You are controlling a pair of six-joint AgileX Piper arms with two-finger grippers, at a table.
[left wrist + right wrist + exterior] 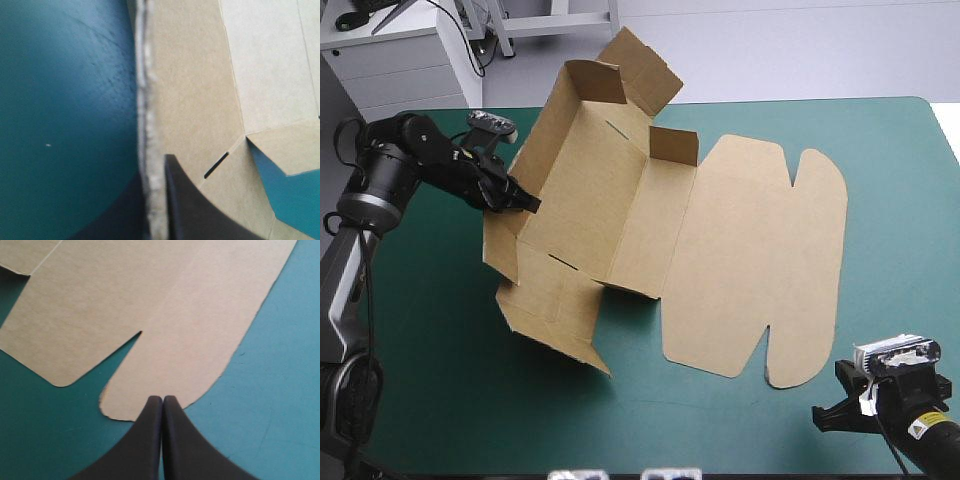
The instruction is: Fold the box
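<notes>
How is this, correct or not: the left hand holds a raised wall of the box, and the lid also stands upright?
Not correct. The left hand does hold a raised wall of the box, but the lid lies flat on the teal-green cover, as the high view shows.

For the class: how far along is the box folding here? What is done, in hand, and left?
Done: on the box, the left wall and far end flaps stand up. In hand: the left gripper, shut on that wall's edge. Left: the near flaps lie unfolded, the lid lies flat, and the right gripper is shut, empty, at the lid's tab.
</notes>
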